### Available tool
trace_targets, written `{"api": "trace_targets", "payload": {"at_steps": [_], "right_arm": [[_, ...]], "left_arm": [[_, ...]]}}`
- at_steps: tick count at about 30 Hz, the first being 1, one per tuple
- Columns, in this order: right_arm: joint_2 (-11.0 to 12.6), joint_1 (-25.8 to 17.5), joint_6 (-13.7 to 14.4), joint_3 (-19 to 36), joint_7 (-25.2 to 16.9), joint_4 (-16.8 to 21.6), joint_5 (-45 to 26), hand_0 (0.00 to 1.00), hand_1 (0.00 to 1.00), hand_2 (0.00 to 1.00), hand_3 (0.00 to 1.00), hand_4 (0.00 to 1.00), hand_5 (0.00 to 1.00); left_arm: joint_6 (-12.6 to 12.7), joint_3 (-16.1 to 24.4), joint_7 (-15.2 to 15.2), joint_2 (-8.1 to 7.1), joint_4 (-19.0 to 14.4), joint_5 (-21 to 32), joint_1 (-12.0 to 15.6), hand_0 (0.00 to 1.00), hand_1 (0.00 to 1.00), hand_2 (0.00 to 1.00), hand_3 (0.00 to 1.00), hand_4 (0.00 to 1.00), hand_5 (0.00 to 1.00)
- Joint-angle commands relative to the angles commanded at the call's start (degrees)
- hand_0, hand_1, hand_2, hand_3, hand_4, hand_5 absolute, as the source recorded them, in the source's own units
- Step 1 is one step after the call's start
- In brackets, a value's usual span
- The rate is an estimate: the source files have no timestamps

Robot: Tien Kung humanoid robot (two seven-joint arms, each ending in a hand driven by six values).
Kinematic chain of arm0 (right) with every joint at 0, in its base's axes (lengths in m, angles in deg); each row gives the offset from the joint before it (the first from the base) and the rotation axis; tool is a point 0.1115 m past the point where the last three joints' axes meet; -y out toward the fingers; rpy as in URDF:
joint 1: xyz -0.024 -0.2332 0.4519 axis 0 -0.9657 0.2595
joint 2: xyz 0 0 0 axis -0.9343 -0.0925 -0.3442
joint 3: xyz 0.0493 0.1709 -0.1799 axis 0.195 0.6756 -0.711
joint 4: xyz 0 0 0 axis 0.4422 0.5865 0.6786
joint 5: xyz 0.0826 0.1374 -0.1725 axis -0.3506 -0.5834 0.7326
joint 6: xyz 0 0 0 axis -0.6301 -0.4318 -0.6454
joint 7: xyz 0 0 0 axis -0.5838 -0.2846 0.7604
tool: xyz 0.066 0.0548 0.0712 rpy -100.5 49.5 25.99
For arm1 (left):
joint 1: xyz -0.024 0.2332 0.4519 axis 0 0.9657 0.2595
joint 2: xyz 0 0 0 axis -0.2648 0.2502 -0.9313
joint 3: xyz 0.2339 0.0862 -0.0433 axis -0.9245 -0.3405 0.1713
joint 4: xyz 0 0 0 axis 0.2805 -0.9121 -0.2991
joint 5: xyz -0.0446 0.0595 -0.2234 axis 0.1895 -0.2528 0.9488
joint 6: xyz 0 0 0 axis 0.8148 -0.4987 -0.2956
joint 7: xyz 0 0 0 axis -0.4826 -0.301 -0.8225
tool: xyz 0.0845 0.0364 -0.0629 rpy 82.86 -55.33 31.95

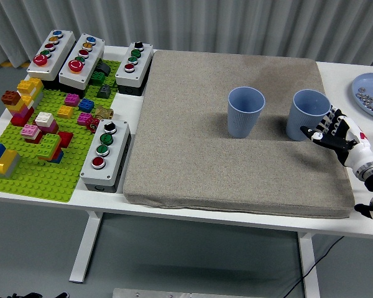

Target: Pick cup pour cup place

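Fingers (323, 129) of the right hand (339, 138) are spread and hold nothing, their tips just beside the right-hand blue cup (308, 115). That cup stands upright on the grey mat (236, 180), near a second blue cup (245, 111). Judged step: approach to pick; next requires the hand to wrap the cup wall.
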Motion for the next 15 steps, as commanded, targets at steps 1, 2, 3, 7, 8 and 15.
{"api": "trace_targets", "payload": {"at_steps": [1, 2, 3, 7, 8, 15], "right_arm": [[0.0, 0.0, 0.0, 0.0, 0.0, 0.0, 0.0, 0.958, 0.935, 0.998, 0.998, 0.817, 0.141], [0.0, 0.0, 0.0, -0.1, 0.0, 0.0, 0.0, 0.959, 0.936, 0.998, 0.998, 0.816, 0.138], [0.0, 0.1, 0.0, -0.1, 0.0, -0.1, 0.0, 0.959, 0.936, 0.998, 0.998, 0.816, 0.138], [-0.1, 0.4, 0.0, -0.3, -0.2, -0.8, -0.1, 0.959, 0.936, 0.998, 0.998, 0.816, 0.138], [-0.1, 0.5, 0.0, -0.4, -0.3, -0.9, -0.1, 0.960, 0.935, 0.998, 0.998, 0.812, 0.137], [-0.4, 2.1, 0.0, -1.7, -0.5, -2.0, 0.1, 0.960, 0.935, 0.998, 0.998, 0.809, 0.135]], "left_arm": [[0.0, 0.0, 0.0, 0.00, 0.0, 0.0, 0.0, 0.772, 0.756, 0.808, 0.650, 0.502, 0.963], [0.0, 0.0, 0.0, 0.00, 0.0, 0.0, 0.0, 0.772, 0.756, 0.808, 0.650, 0.502, 0.964], [0.0, 0.0, 0.0, 0.00, 0.0, 0.0, 0.0, 0.772, 0.756, 0.808, 0.650, 0.502, 0.964], [0.0, 0.0, 0.0, 0.01, 0.0, 0.0, 0.0, 0.772, 0.756, 0.808, 0.650, 0.502, 0.964], [0.0, 0.0, 0.0, 0.01, 0.0, 0.0, -0.1, 0.771, 0.756, 0.808, 0.649, 0.502, 0.964], [0.0, 0.0, 0.0, 0.00, 0.0, -0.1, -0.2, 0.773, 0.755, 0.809, 0.649, 0.502, 0.964]]}}
